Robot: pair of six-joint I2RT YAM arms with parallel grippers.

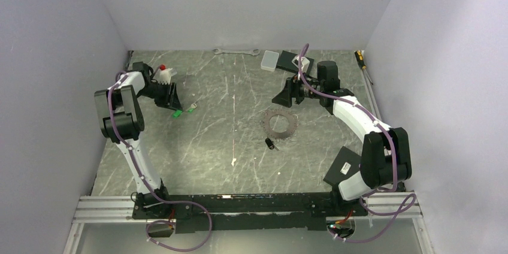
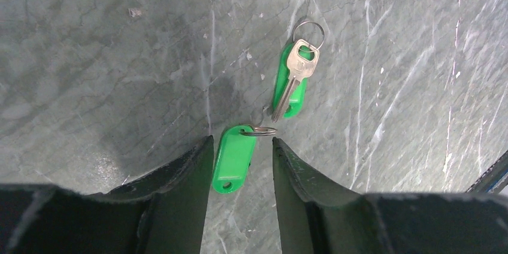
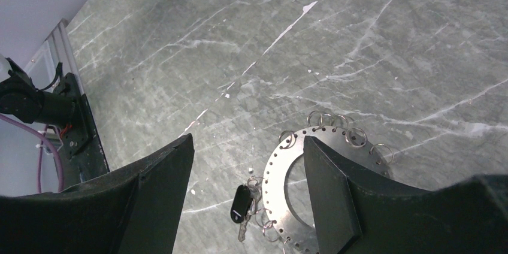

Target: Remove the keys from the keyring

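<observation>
Two green-headed keys [image 1: 177,113] [image 1: 191,108] lie loose on the table at the left, each with a small split ring. In the left wrist view one green key [image 2: 232,158] lies between the parted fingers of my left gripper [image 2: 242,141], and the other [image 2: 292,80] rests just beyond with its silver blade showing. The keyring [image 1: 280,123] is a flat perforated metal ring carrying several small split rings. The black-headed key [image 3: 241,203] hangs on its near-left edge. My right gripper [image 3: 248,140] hovers open above the keyring [image 3: 272,176], holding nothing.
A silver wrench [image 1: 236,51] lies by the back wall. A white box [image 1: 270,60] and a black block [image 1: 289,59] sit behind the right gripper. A screwdriver [image 1: 361,59] lies by the right wall, a red-capped white bottle [image 1: 163,73] by the left arm.
</observation>
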